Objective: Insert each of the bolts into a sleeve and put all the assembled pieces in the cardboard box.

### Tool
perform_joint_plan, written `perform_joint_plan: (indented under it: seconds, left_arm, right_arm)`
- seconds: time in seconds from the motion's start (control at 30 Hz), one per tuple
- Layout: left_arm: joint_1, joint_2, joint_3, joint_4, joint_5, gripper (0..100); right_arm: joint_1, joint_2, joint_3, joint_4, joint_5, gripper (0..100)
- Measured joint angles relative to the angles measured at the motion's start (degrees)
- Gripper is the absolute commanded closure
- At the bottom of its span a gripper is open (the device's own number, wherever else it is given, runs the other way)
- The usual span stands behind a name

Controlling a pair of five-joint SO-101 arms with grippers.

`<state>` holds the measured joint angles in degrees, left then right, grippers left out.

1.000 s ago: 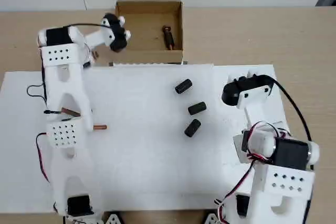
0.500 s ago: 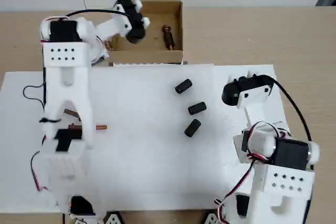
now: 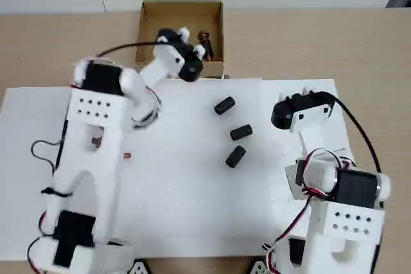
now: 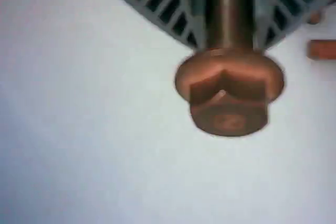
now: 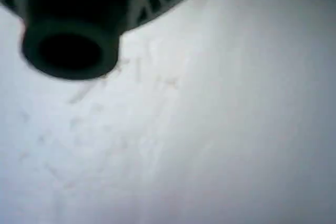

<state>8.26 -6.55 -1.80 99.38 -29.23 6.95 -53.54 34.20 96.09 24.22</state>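
Left pincer (image 3: 191, 54): clamped on a copper bolt (image 4: 229, 95), head toward your wrist camera, shank between the jaws, likely so it can enter a bore axially. Right pincer (image 3: 287, 112) grips a black sleeve (image 5: 70, 51), bore exposed. Your left arm is extended across the white mat (image 3: 192, 210) to the cardboard box (image 3: 149, 12); loose sleeves (image 3: 241, 133) lie mid-mat.

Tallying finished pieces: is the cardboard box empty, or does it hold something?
Not empty. One piece, copper with a dark part, lies inside the cardboard box near its right wall. Whether it is fully assembled, I cannot tell.
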Motion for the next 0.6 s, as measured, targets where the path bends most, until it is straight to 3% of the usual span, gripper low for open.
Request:
perform_joint_plan:
  seconds: [0.37,0.6]
  left_arm:
    - [9.67,-16.18,13.36,-0.35,13.63,100]
    - [10.64,-31.21,24.88,-9.49,17.32,100]
  right_arm:
    - [0.09,-12.66,0.00,0.00,0.00,99.5]
    - [-0.09,-24.88,4.22,-1.14,0.00,99.5]
